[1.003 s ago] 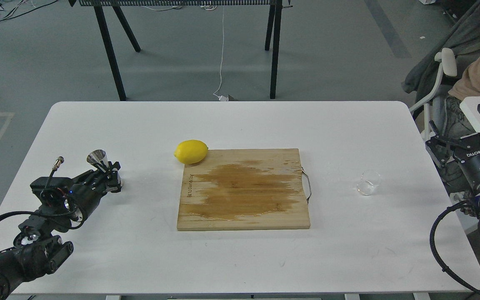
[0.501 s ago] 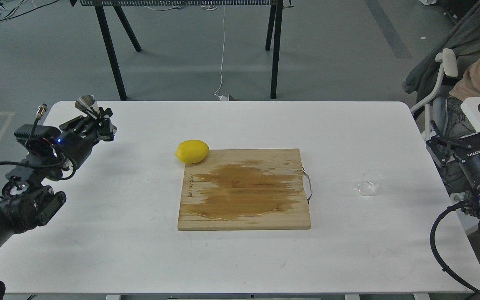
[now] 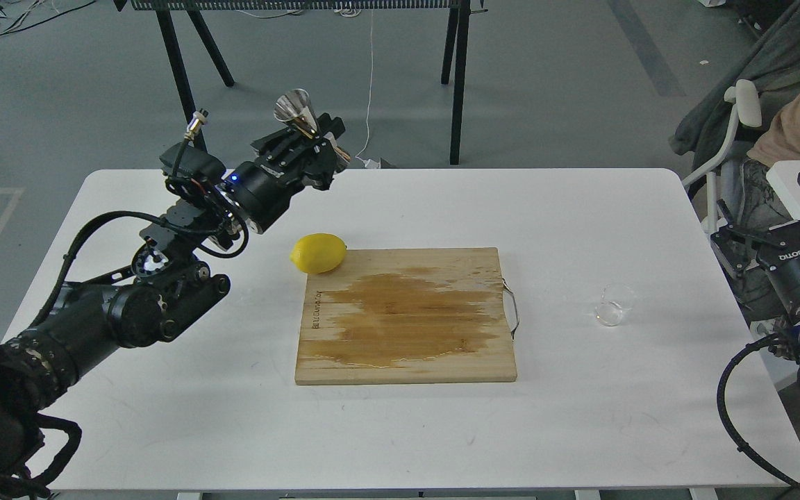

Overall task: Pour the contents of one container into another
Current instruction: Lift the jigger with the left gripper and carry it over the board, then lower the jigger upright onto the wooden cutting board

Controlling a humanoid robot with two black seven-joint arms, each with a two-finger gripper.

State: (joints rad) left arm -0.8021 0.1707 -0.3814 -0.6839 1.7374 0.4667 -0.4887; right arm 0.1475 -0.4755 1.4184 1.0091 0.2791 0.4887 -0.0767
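Below and ahead of the left gripper (image 3: 311, 142), the white table (image 3: 164, 417) fills most of the view, and on it, below and to the right of that claw, lies the wooden cutting board (image 3: 405, 316), its middle darkened by a wide wet stain. The left arm has swung a long way in the last second: from low at the table's left edge it has risen and travelled right, so the claw now hangs above the table's far edge, closed on the waist of the steel jigger (image 3: 294, 111), which it carries roughly upright with its mouth up. I judge this to be the carry that brings the receiving vessel toward the pour. The lemon (image 3: 318, 253) rests just below the left claw, touching the board's far-left corner. The right gripper (image 3: 775, 222) has not shifted; it sits off the table's right edge with its fingers spread and nothing between them. The clear glass cup (image 3: 614, 305), well apart from the left claw and down-left of the right one, stands untouched on the table, so no pouring has begun. Burnt lettering runs along the board's left edge but is too small to read; the right gripper's body bears white print reading ROBOTIQ.
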